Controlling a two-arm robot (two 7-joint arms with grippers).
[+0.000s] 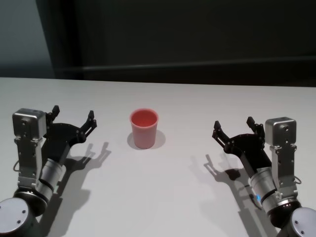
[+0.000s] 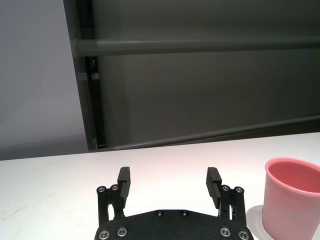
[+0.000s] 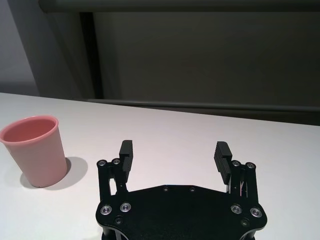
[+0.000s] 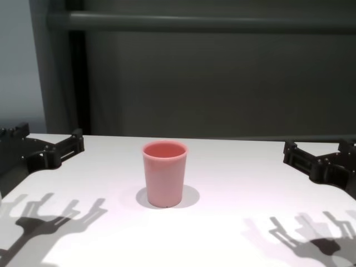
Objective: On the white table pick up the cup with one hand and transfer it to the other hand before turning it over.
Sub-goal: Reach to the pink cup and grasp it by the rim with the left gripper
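The left tool (image 1: 73, 117) hovers some way above the white tabletop (image 1: 187, 197), well to the left of the cup (image 1: 144, 128). Its two black fingers (image 2: 124, 181) stand wide apart with nothing between them, pointing toward the far edge of the tabletop and angled a little inward toward the cup. In the left wrist view the cup (image 2: 291, 197) sits off to one side of that tool (image 2: 169, 182), clear of the fingers and not touching them.

The cup itself, a salmon-pink plastic tumbler (image 4: 164, 173), stands upright on its base near the middle of the tabletop (image 4: 233, 233), open rim upward, wider at the rim than at the base. It looks empty inside.

The right tool (image 1: 235, 127) hangs some way over the tabletop, well to the right of the cup, farther from it than the left tool is. Its fingers (image 3: 221, 156) are likewise spread apart and hold nothing. In the right wrist view the cup (image 3: 35, 150) stands apart from this tool (image 3: 174, 156), with bare tabletop (image 3: 175, 130) between them.
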